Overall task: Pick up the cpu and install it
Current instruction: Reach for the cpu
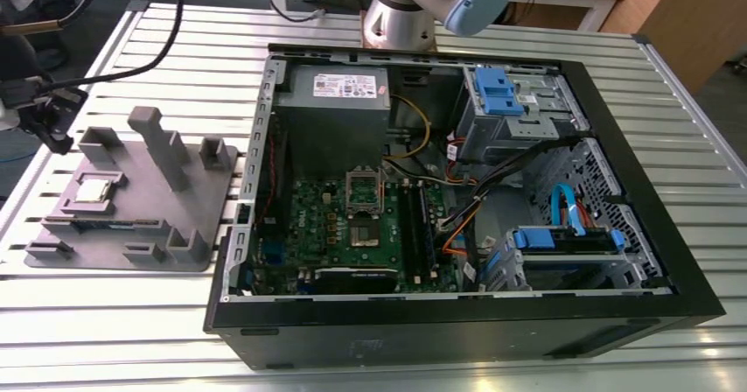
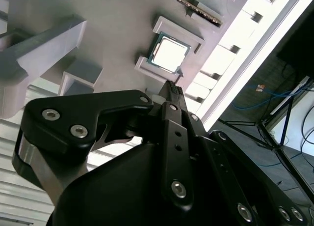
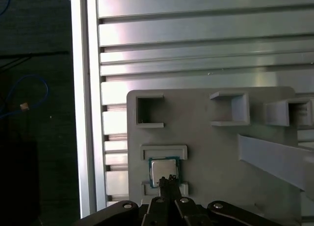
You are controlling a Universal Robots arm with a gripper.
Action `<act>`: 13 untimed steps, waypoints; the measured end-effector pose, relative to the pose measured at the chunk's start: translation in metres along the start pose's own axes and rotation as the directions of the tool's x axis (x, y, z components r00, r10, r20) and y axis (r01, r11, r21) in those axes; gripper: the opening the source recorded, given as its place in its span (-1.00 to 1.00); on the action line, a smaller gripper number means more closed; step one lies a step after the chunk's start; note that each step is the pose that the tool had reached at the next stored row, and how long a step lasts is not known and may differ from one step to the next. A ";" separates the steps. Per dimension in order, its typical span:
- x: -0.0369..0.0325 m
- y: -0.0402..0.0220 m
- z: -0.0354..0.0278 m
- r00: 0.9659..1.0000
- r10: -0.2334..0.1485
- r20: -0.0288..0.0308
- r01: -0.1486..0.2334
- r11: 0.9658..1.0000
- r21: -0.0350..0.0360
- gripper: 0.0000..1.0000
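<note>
1. Gripper [image 3: 170, 179] hangs with its fingertips pinched together, holding nothing, tips aimed at the cpu [image 3: 164, 170].
2. Small flat square chip, pale silver top, lying in a shallow pocket of the grey fixture plate [image 3: 211, 152] just below the fingertips.
3. Well away from the gripper, the open computer case [image 1: 467, 318] holds the motherboard [image 1: 315, 208] and a power supply [image 1: 332, 121] bearing a white label [image 1: 348, 84].
</note>
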State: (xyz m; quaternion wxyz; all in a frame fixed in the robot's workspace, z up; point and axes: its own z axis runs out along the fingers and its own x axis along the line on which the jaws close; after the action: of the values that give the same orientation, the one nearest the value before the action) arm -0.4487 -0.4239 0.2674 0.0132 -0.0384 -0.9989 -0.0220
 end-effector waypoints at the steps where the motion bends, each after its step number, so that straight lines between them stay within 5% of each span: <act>1: 0.0005 -0.0003 0.0014 1.000 0.000 0.000 0.000 1.000 0.000 -0.79; 13: 0.0006 -0.0068 0.0228 1.000 -0.002 0.000 0.002 1.000 0.000 -0.79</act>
State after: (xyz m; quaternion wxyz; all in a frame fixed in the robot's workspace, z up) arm -0.4503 -0.4296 0.2444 0.0132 -0.0375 -0.9990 -0.0220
